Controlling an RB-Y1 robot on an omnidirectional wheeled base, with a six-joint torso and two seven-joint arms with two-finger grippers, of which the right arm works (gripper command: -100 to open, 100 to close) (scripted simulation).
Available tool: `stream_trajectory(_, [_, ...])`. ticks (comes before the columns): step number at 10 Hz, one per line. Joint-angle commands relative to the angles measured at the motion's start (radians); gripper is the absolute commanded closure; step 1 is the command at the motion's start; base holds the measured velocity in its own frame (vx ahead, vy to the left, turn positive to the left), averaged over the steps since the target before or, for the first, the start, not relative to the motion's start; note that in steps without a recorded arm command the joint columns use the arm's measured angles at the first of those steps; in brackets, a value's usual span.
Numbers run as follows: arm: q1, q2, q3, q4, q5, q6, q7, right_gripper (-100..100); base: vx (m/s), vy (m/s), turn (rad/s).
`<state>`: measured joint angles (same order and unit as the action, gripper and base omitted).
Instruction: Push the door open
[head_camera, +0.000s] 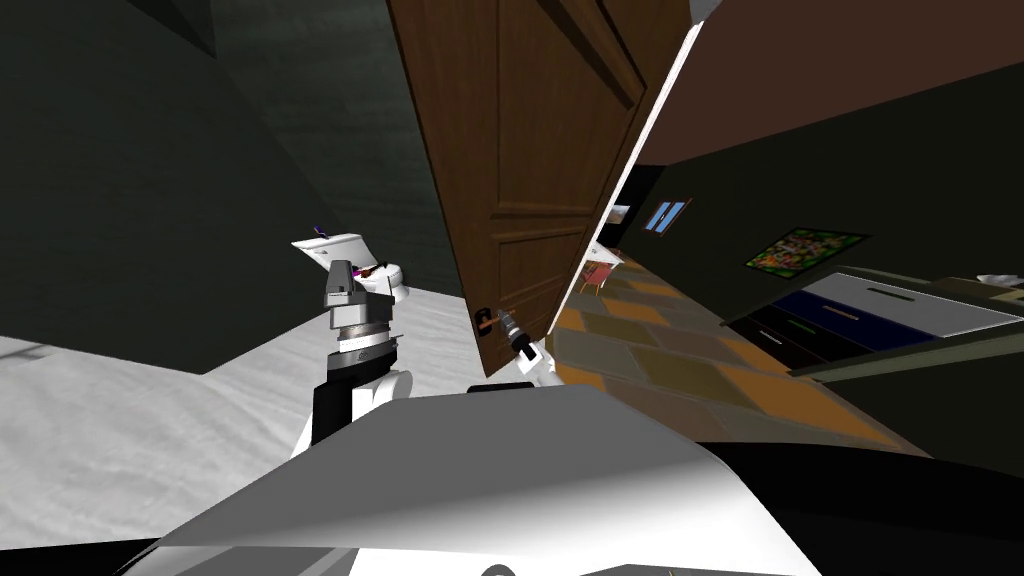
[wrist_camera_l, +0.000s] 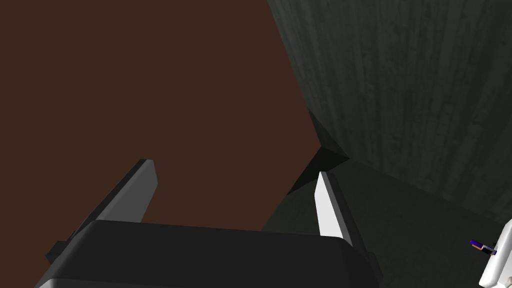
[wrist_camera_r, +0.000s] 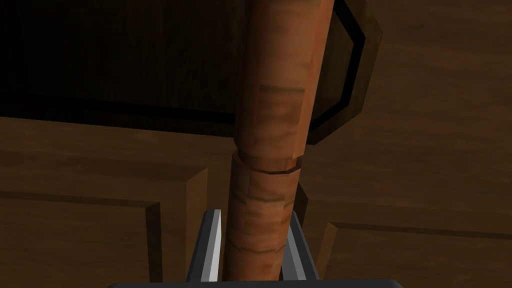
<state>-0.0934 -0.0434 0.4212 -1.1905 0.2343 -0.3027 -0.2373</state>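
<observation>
— At the free edge of the brown door (head_camera: 530, 150), what has the right end effector (wrist_camera_r: 255, 215) got?
— Its fingers are pinched onto the orange-brown lever handle (wrist_camera_r: 272, 125). Meanwhile the left end effector (wrist_camera_l: 235, 168) is spread wide, holding nothing.
— Which step, then?
— Grip made, door ajar, so I judge the push is in hand. Next, drive forward along the door's swing, keeping hold.

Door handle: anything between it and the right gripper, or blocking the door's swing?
Nothing visible. The right gripper is shut on the orange-brown cylindrical handle of the brown panelled wooden door, and no object stands near the door's free edge.
</observation>
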Motion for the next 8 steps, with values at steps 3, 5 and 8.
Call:
stream_trajectory(3, [-0.006,-0.003,-0.061,-0.005,-0.013,0.014,0.013,100,0.099,0.180,-0.086])
stream_trajectory(5, [-0.011,0.008,-0.092,0.001,-0.020,0.013,0.021,100,0.125,0.193,-0.078])
stream_trajectory(8, [-0.017,0.030,-0.132,0.008,-0.029,0.013,0.031,100,0.105,0.217,-0.099])
